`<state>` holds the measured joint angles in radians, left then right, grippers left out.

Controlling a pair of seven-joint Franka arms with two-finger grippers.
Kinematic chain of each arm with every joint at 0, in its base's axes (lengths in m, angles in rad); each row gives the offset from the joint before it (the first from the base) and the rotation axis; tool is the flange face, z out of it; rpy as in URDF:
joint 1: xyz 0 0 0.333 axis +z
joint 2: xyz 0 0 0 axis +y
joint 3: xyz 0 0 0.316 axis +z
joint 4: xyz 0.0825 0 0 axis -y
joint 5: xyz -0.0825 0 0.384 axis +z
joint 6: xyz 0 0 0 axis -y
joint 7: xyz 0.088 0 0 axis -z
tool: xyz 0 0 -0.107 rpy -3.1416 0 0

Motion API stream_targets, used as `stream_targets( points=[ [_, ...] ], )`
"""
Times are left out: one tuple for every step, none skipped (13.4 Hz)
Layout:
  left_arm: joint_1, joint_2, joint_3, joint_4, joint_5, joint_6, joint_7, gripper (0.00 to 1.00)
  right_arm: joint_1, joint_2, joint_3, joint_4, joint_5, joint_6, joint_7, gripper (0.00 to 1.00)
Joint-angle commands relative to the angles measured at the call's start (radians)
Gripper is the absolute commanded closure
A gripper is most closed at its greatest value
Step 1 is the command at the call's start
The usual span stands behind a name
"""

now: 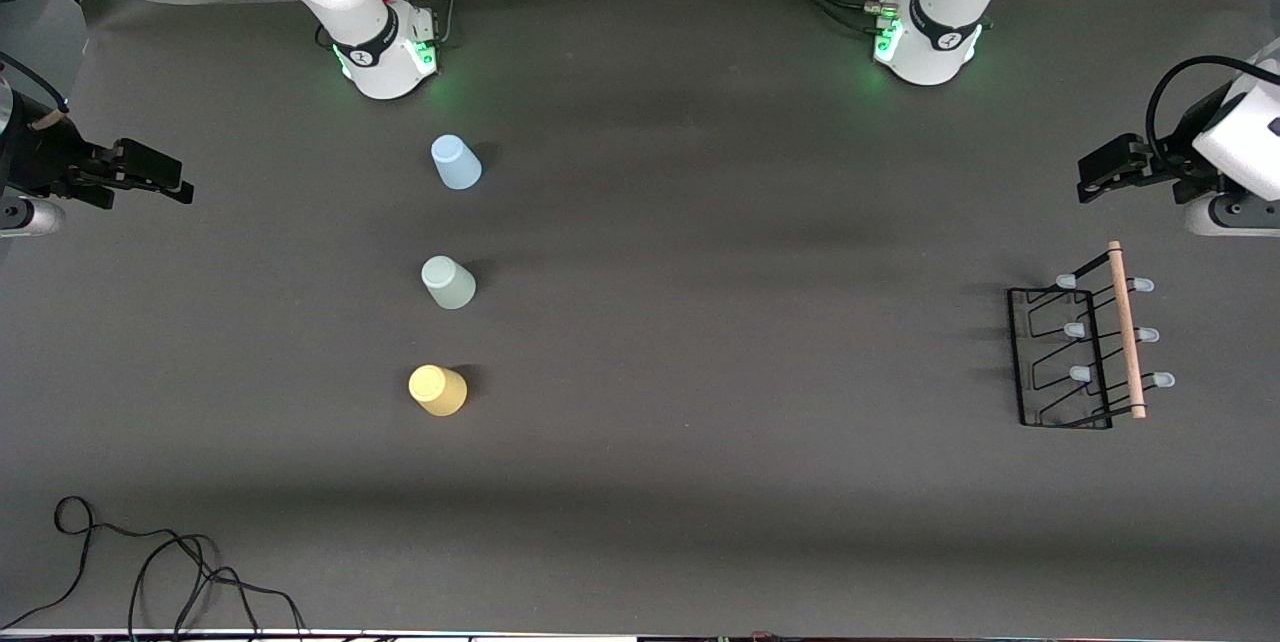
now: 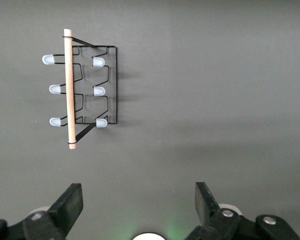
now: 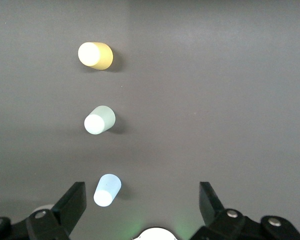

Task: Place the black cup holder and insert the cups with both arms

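Standing apart: three cups [image 1: 447,276], one black cup holder [image 1: 1080,352]; both arms' fingers wide.

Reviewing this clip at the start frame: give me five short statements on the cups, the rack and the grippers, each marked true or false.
1. The three cups stand mouth-down in a row. True: light blue cup, pale green cup, yellow cup.
2. The yellow cup is farthest from the front camera. False: it is nearest.
3. The black cup holder already carries a cup. False: its pegs are bare.
4. The holder sits toward the left arm's end of the table. True.
5. The left gripper grips the holder's wooden handle. False: it is open and apart from it; the right gripper is open too.
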<state>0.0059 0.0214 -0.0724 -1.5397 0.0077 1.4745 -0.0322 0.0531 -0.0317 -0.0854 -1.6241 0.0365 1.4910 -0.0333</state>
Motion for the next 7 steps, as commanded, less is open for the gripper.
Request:
stream_targets(
  points=[
    [-0.004,-0.018,0.005,-0.008,0.014,-0.017,0.017,0.00,-0.002,-0.008,0.000,-0.008,0.014,0.005,0.003,0.00],
    [-0.004,-0.014,0.005,-0.008,0.014,-0.019,0.017,0.00,-0.001,-0.005,0.000,-0.002,0.011,0.003,0.001,0.00],
    [-0.003,-0.014,0.005,-0.008,0.014,-0.017,0.017,0.00,-0.001,-0.002,0.001,0.000,0.011,0.003,0.003,0.00],
    [-0.004,-0.011,0.005,-0.005,0.015,-0.017,0.017,0.00,-0.001,-0.002,0.001,0.000,0.011,0.003,0.003,0.00],
    [-0.004,-0.012,0.005,-0.004,0.017,-0.017,0.017,0.00,-0.001,-0.004,0.001,0.000,0.011,0.003,0.001,0.00],
    [-0.003,-0.011,0.005,-0.003,0.015,-0.020,0.017,0.00,-0.001,-0.004,0.001,0.000,0.011,0.003,0.001,0.00],
    [-0.001,-0.012,0.006,-0.007,0.015,-0.032,0.017,0.00,-0.001,-0.004,0.001,0.000,0.011,0.003,0.001,0.00]
  ],
)
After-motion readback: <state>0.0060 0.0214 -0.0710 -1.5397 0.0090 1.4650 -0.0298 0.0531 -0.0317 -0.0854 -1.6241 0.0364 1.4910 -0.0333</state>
